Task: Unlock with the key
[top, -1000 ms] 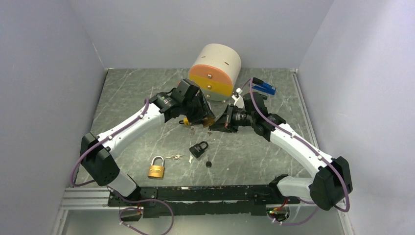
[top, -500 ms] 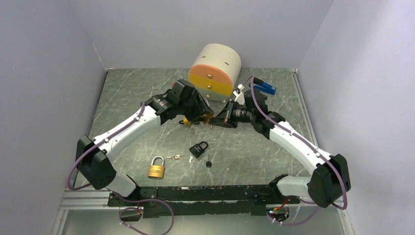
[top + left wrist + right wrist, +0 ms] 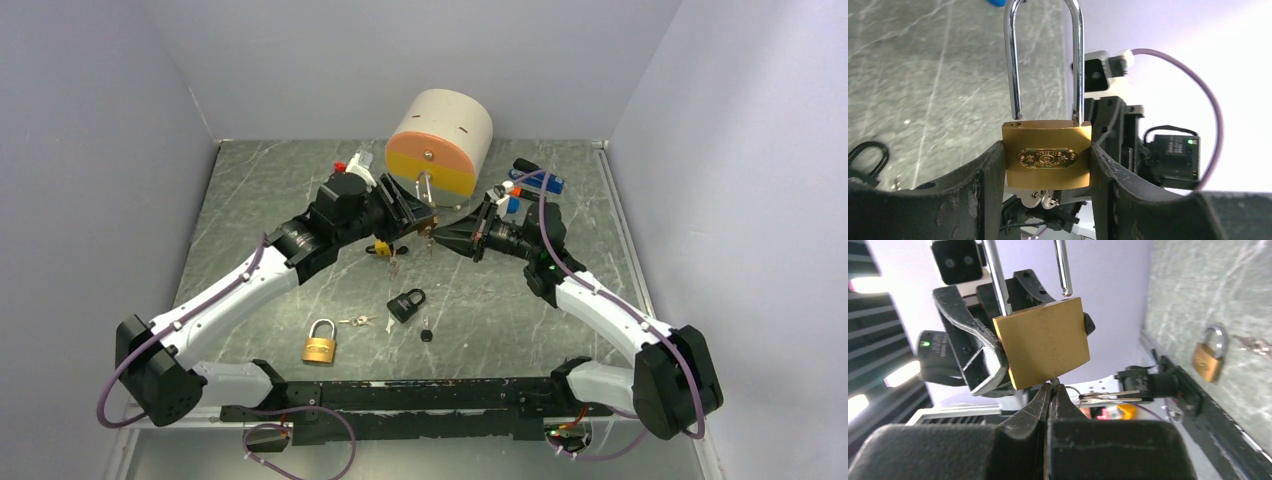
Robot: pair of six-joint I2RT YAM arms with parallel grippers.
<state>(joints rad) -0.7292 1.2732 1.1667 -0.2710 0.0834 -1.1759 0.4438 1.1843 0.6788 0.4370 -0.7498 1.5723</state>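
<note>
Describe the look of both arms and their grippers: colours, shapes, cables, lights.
The left arm and the right arm have white shells between chunky black joints, with a purple cable running along each. The left gripper and the right gripper are black, with two curved, scuffed fingers. A small green light glows on the right arm's wrist.

White arms [image 3: 240, 285], black joints [image 3: 160, 375] (purple cables [image 3: 1220, 125] alongside).

Both arms are stretched forward and bent inward, so the two grippers are brought nearly tip to tip. The left gripper [image 3: 420, 222] is clamped around a brass padlock [image 3: 1046, 159]. The right gripper [image 3: 1052, 389] is squeezed fully together.
</note>
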